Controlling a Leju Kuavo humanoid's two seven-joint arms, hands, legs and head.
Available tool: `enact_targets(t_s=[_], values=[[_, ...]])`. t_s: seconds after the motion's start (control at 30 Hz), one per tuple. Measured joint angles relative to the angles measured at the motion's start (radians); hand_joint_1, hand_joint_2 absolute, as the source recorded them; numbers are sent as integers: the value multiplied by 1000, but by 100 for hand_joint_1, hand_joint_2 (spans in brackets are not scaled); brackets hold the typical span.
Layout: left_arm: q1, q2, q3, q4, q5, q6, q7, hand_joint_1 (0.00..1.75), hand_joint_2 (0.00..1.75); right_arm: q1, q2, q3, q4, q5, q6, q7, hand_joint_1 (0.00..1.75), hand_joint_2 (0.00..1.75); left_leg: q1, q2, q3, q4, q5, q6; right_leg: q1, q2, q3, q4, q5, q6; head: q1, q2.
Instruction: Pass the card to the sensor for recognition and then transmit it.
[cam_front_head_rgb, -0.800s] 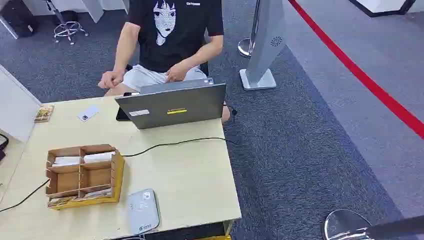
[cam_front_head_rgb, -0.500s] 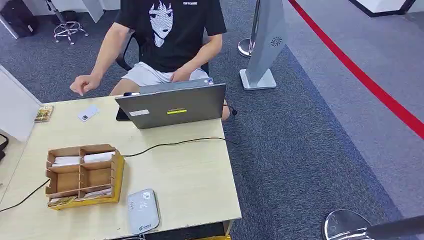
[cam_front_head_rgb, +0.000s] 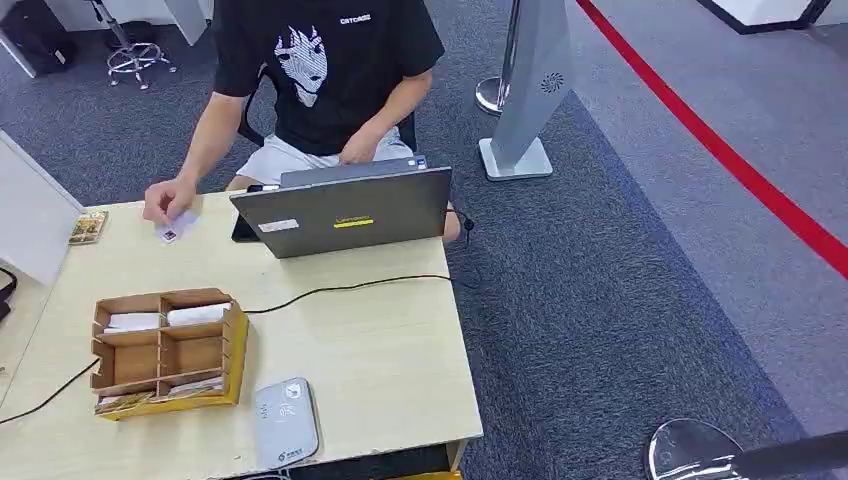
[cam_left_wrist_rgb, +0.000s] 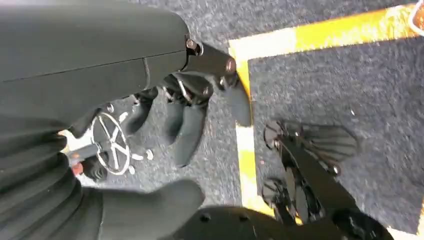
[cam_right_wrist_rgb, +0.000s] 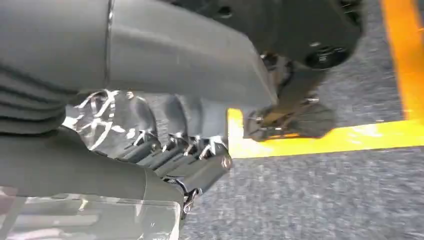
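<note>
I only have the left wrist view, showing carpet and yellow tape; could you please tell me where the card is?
Observer: The card lies at the table's far left, with a person's hand on it.
Operator: And the sensor?
Observer: The grey sensor lies flat at the near edge, beside the wooden organizer.
Operator: Is the right hand holding anything?
Observer: The right hand hangs over the carpet; it is holding nothing.
</note>
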Motion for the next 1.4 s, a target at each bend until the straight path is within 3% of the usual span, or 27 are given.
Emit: enact_targets(t_s=[0.67, 0.7, 0.8, 0.83, 0.87, 0.9, 1.4], values=[[115, -118, 116, -309, 196, -72, 72, 0, 175, -35, -36, 208, 74, -444, 127, -198, 0, 175, 0, -1, 0, 0, 0, 0, 0, 0, 0, 0, 0, 0, 0, 0], [117, -120, 116, -310, 196, -72, 73, 0, 175, -35, -36, 208, 75, -445, 127, -198, 0, 0, 0, 0, 0, 0, 0, 0, 0, 0, 0, 0, 0, 0, 1, 0], [128, -134, 130, -346, 216, -82, 73, 0, 175, -41, -37, 233, 93, -493, 142, -219, 0, 0, 0, 0, 0, 0, 0, 0, 0, 0, 0, 0, 0, 0, 0, 0], [129, -138, 132, -352, 225, -88, 76, 0, 0, -42, -37, 239, 97, -520, 149, -227, 0, 0, 0, -1, 0, 0, 0, 0, 0, -1, 0, 0, 0, 0, 0, 0], [132, -142, 135, -360, 236, -93, 77, 0, 175, -47, -38, 245, 101, -547, 155, -238, 0, 0, 0, -1, 0, 0, 0, 0, 0, 0, 0, 0, 0, 0, 0, 0], [137, -149, 143, -374, 247, -97, 77, 0, 175, -52, -38, 256, 109, -572, 161, -247, 0, 175, 0, 0, 0, 0, 0, 0, 0, 0, 0, 0, 0, 0, 0, 0], [166, -248, 283, -598, 411, -81, -6, 0, 175, -129, -53, 456, 228, -984, 164, -321, 0, 175, 0, -1, 0, 0, 0, 0, 0, 0, 0, 0, 1, 1, 0, 0]])
